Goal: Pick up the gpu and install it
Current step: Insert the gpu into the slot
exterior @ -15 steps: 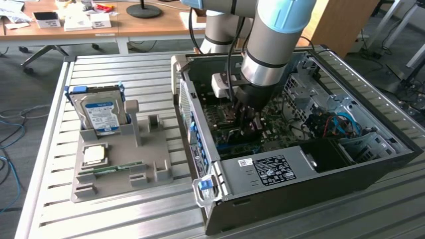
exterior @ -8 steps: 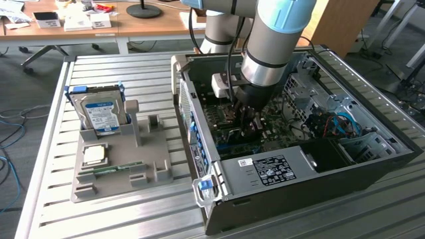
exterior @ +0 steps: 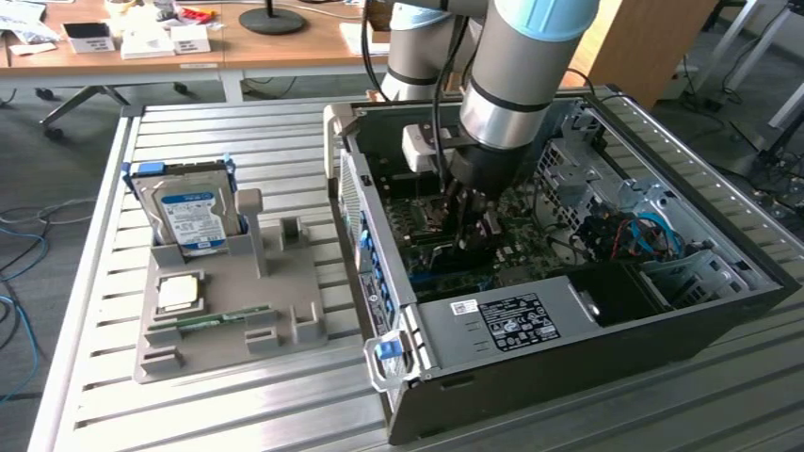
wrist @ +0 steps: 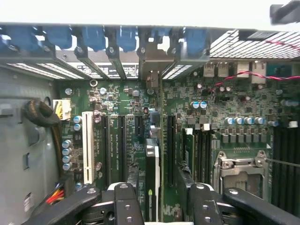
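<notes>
Pincer point(wrist: 154, 199) wide, straddling gpu point(wrist: 152, 168), not clamping. Gpu edge-on, upright in motherboard point(wrist: 122, 101) slot inside computer case point(exterior: 703, 320). Likely light, stiff, fragile: take by board edges, avoid fan.

bright even daylight, blown-out white strip above the case in wrist view, dim case interior, soft shadows
</notes>
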### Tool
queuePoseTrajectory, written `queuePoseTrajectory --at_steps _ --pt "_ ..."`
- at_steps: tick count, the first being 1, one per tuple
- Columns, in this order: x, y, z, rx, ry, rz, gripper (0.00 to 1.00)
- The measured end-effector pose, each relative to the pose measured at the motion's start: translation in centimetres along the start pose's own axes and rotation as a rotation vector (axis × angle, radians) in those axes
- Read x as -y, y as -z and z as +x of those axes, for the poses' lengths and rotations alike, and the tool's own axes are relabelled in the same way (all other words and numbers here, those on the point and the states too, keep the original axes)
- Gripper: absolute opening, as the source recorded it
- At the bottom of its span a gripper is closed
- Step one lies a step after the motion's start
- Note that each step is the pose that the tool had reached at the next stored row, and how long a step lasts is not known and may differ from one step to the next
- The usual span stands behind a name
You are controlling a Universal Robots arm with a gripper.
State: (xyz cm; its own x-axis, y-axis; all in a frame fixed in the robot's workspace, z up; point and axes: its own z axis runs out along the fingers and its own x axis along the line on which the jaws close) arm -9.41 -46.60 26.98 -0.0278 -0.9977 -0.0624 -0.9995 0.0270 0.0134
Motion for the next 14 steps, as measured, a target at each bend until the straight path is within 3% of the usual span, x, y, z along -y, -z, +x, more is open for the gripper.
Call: queuePoseTrajectory --at_steps 9,14 --pt "-0.03 2.32 -0.1 -0.0005 0.0 0.0 0.46" --pt "-0.03 2.46 -0.2 -0.0004 0.0 0.0001 0.46"
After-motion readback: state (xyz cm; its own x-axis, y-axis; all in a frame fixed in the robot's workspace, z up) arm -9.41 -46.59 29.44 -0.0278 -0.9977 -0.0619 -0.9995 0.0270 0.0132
